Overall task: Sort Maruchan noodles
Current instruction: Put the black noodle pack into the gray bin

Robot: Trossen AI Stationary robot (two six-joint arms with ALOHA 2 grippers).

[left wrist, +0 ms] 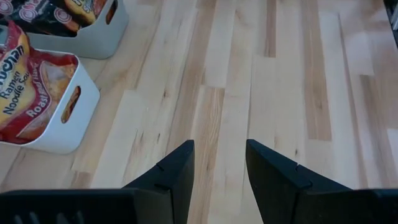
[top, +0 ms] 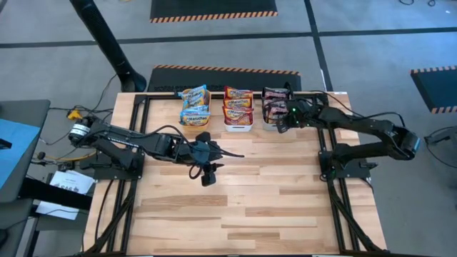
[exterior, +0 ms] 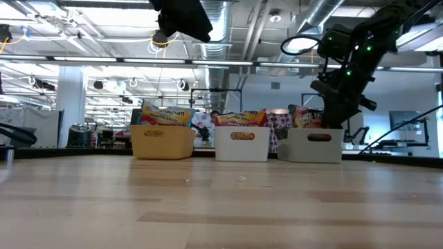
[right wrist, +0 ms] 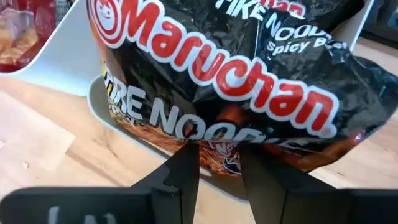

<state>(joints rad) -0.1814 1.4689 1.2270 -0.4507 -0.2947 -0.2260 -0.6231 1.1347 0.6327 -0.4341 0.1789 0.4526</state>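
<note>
All Maruchan packets (top: 238, 107) sit binned by colour at table's 12 o'clock: yellow-blue in orange bin (exterior: 163, 141), red-orange in white bin (exterior: 241, 144), black Fire Noodles (right wrist: 249, 81) in grey bin (exterior: 315, 144). Right gripper (right wrist: 217, 158) over grey bin, fingers parted around a black packet's edge, apparently releasing. Left gripper (left wrist: 219, 163) empty, open, idle mid-table.

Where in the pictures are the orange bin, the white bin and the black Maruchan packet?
orange bin (exterior: 163, 142): low view, on its front wall.
white bin (exterior: 241, 145): low view, on its front wall.
black Maruchan packet (right wrist: 249, 74): right wrist view, on its printed front, near the brand name.
</note>
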